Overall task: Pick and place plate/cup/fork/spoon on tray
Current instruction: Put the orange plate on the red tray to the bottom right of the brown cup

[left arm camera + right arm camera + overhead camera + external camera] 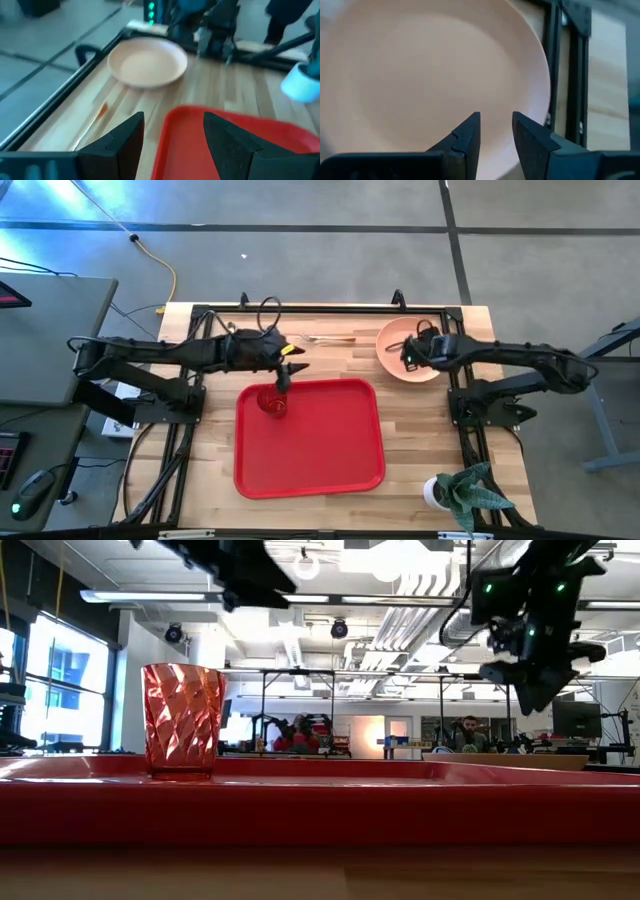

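The red tray lies mid-table. The orange-red cup stands upright on its bottom in the tray's far left corner; it also shows in the low view. My left gripper hangs open and empty just beyond the cup, its fingers over the tray's far edge. The salmon-pink plate lies on the table at the far right. My right gripper is over the plate, open by a narrow gap and clear above it in the low view. A slim orange-handled fork lies near the far edge.
A potted plant in a white pot stands at the table's near right corner. A black frame rail runs along the far edge. People sit in the room behind the table. The tray's floor right of the cup is bare.
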